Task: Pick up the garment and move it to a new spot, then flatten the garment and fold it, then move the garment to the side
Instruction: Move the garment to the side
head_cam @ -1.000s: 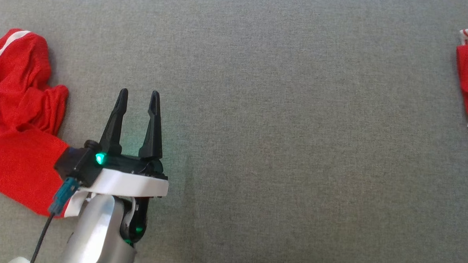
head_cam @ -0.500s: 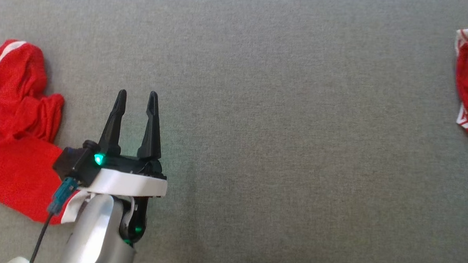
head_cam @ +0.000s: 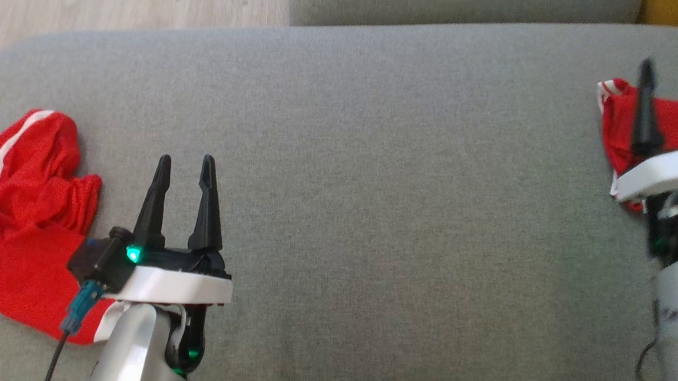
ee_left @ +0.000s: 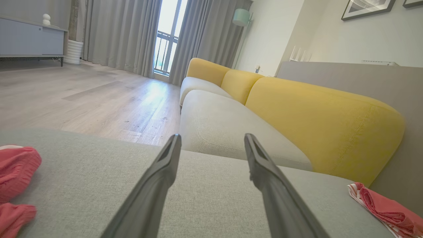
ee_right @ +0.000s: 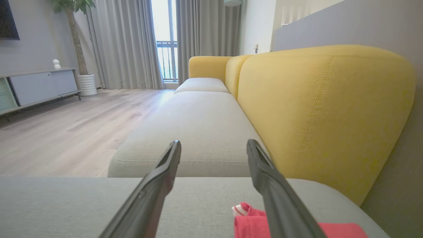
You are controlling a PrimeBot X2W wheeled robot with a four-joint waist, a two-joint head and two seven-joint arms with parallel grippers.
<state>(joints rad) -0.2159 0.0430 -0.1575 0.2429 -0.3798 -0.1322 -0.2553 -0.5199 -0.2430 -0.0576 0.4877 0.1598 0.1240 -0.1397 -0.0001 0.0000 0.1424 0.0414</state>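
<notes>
Red garment with white trim (head_cam: 616,128) lies at right edge of grey fabric seat (head_cam: 375,158), under right gripper (head_cam: 675,65), fingers parted, empty. Left gripper (head_cam: 186,160) likewise spread, beside crumpled red cloth (head_cam: 24,199).

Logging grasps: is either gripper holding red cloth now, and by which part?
Nothing is held: left gripper and right gripper both stand open; the red white-trimmed garment lies loose under the right.

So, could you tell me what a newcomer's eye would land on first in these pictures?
The crumpled red garment with a white stripe at the left edge of the grey cushion, beside the open left gripper. A second red garment lies at the far right, partly behind the open right gripper. In the wrist views, the yellow sofa back stands out beyond the cushion.
</notes>
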